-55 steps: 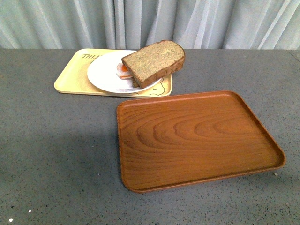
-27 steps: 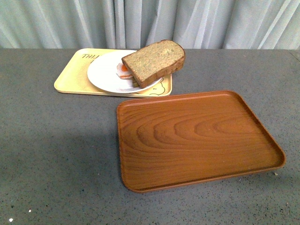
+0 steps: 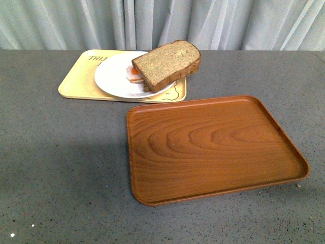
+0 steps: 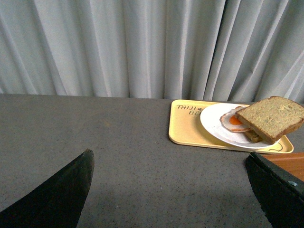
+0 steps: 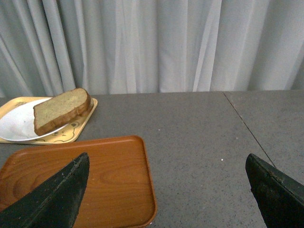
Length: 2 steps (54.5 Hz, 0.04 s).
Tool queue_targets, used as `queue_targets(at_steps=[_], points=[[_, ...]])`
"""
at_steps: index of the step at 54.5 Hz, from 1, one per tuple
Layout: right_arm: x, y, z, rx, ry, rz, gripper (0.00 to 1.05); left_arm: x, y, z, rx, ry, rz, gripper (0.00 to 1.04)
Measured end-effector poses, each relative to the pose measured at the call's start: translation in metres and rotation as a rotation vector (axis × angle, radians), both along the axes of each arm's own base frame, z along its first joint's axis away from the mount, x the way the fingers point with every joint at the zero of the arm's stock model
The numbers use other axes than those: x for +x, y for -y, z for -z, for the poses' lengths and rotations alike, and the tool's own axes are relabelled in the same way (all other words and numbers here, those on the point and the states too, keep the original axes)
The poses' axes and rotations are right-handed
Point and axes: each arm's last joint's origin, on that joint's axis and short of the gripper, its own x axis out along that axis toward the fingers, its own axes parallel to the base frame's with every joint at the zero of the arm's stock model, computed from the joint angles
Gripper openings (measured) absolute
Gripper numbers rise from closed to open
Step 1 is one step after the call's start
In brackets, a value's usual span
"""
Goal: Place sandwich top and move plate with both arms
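**Bread on, plate waiting for two arms**

Sandwich top (image 3: pixel 166 62) already down on the stack, tilted, rounded end toward the curtain (image 3: pixel 162 23), overhanging the far-right rim of the plate (image 3: pixel 109 76). Fried egg (image 4: pixel 233 120) peeking out beneath on the side away from the overhang, with the edge of a lower slice (image 4: pixel 253 137) just visible under the top one. Plate resting on the pale yellow tray (image 3: pixel 76 81) at the far side of the tabletop (image 3: pixel 61 168), just behind the bare brown wood-grain tray (image 3: pixel 213 147).

By the look of things, placing step done; moving the plate the step in hand, not yet begun.

No arm in the front view. Left gripper (image 4: pixel 171 190) spread wide and holding nothing, well back from the yellow tray, fingers (image 4: pixel 57 194) dark at the frame's lower corners. Right gripper (image 5: pixel 166 190) likewise parted and empty, held back from the wooden tray, well short of the plate.

Next, probably: bring both grippers forward to opposite rims of the plate, close low on the edges, lift level. Worth minding the tilted slice — any tip of the plate likely to slide it off. Wooden tray the probable destination, though unstated.
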Motion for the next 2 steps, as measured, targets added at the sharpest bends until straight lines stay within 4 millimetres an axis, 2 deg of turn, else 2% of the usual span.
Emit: queue_targets(at_steps=[2], points=[[0.0000,0.0000,0.0000,0.000,0.000,0.000,0.96,0.0000,0.0000,-0.0001,0.000,0.000,0.000,0.96]])
